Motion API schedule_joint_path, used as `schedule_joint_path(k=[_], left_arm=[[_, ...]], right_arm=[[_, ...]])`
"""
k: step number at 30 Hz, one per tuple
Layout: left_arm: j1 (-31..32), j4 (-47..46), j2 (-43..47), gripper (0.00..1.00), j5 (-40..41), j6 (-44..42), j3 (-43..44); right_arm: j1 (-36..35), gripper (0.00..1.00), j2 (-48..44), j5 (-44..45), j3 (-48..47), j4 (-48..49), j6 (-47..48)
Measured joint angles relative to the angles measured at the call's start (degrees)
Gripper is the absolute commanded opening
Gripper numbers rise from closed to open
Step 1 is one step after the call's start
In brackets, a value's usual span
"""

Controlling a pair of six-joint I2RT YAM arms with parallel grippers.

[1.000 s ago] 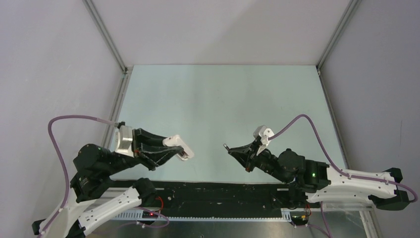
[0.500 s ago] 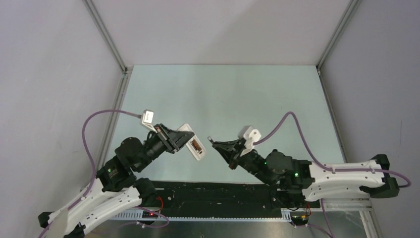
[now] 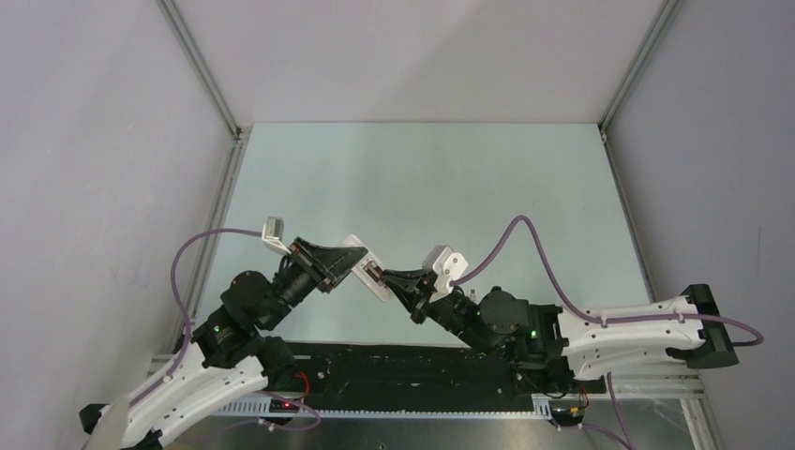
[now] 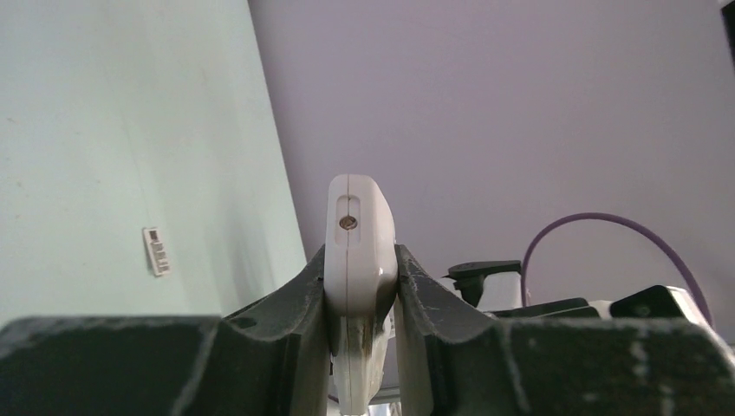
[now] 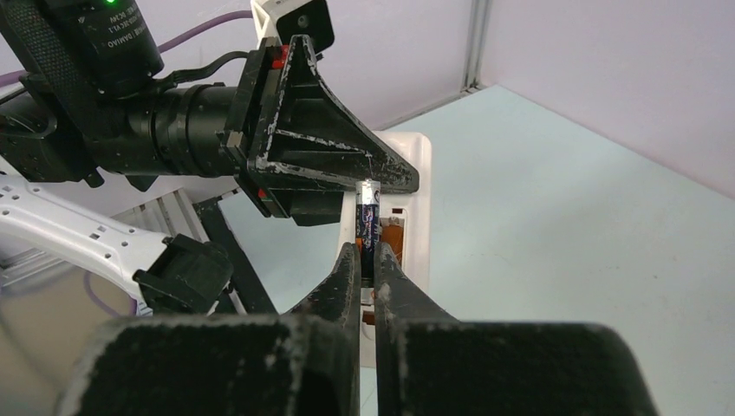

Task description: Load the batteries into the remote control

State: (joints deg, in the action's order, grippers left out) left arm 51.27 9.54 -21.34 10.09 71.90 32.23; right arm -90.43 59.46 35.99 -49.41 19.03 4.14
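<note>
My left gripper (image 3: pixel 353 265) is shut on the white remote control (image 3: pixel 370 274) and holds it tilted above the near part of the mat. In the left wrist view the remote (image 4: pixel 357 251) stands edge-on between the jaws. My right gripper (image 3: pixel 386 277) is shut on a dark battery (image 5: pixel 370 227) with blue print and a silvery end. The battery's tip lies at the remote's (image 5: pixel 416 212) open back compartment, where orange shows inside. I cannot tell whether it is seated. The right gripper (image 5: pixel 367 260) meets the left gripper (image 5: pixel 334 165) at an angle. No other battery is in view.
The pale green mat (image 3: pixel 431 178) is walled on three sides by grey panels. A small white piece with dark marks (image 4: pixel 156 251) lies on the mat. A black rail (image 3: pixel 403 367) runs along the near edge between the arm bases.
Both arms have closed in on each other. The left arm lowered and turned the remote to the right. The right gripper carried the battery left until its tip reached the remote.
</note>
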Motion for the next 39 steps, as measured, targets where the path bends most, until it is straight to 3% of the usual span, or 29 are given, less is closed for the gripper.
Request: schedule_joint_path(k=[39], left_arm=[[0.00, -2.95, -0.13, 0.00, -1.40, 2.69, -1.55]], right_arm=[[2.03, 0.05, 4.74, 2.01, -0.24, 0.02, 0.72]])
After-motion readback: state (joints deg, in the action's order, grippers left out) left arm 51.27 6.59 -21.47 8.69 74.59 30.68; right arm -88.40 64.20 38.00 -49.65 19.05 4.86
